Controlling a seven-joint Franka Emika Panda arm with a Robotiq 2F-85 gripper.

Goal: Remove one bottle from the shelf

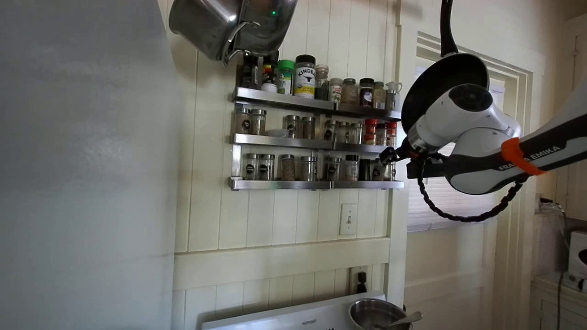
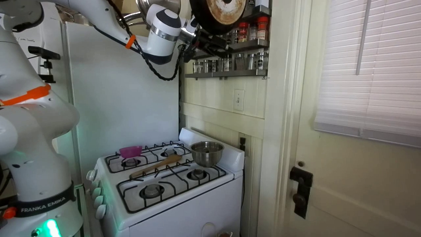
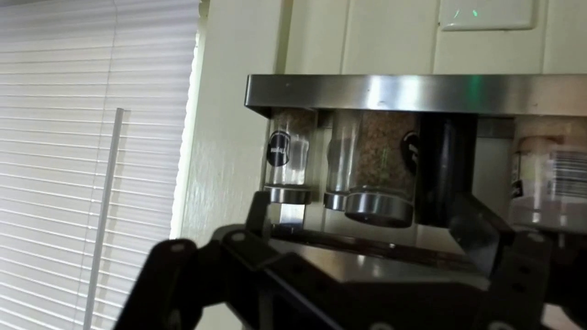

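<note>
The bottle (image 3: 385, 156) which seems to be meant, brown-filled and with a metal lid, stands on the lowest shelf (image 3: 330, 94), ahead of the gripper (image 3: 362, 211). The fingers (image 3: 477, 233) are wide apart and hold nothing; the grasp, I suppose, is not yet made.

Several things can go wrong. In the wrist view, one finger overlaps the black container (image 3: 445, 151) beside the bottle, so an off-centre advance may push this container over. A slim jar (image 3: 341, 156) stands partly behind, and the fingers might catch it also. The front rail covers the bottle's foot: with too little lift the foot may catch, with too much the lid may hit the shelf above (image 1: 280, 141). Farther out, the pan (image 1: 426, 87) hangs near the arm (image 1: 479, 146), and a careless retreat could strike it.

How deep the fingertips reach, I cannot judge. The bottle's label is turned sideways and is not readable. In both exterior views the gripper is small and dark.
</note>
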